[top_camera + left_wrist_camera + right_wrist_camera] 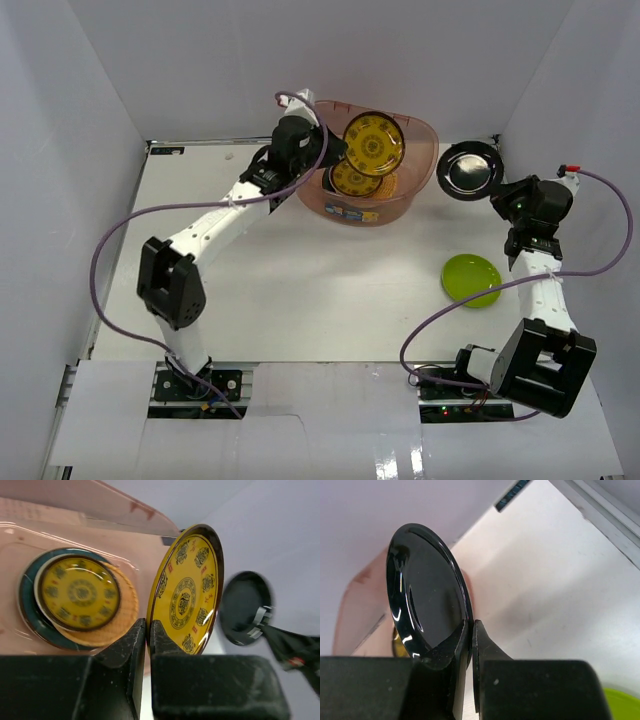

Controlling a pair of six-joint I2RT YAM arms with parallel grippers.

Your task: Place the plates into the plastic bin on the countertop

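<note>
My left gripper (335,155) is shut on the rim of a yellow-patterned brown plate (374,143), held tilted over the pinkish plastic bin (425,135); the left wrist view shows this plate (187,592) on edge. In the bin lie another yellow-patterned plate (79,591) on a wicker plate (125,615) and a teal-rimmed plate (25,605). My right gripper (500,190) is shut on a black plate (470,170), held above the countertop just right of the bin; the right wrist view shows that plate (422,595) too. A lime green plate (472,279) lies on the white countertop (300,290).
White walls enclose the countertop on left, back and right. Purple cables loop from both arms. The bin (357,615) shows at left in the right wrist view, the lime plate (622,702) at its lower right corner.
</note>
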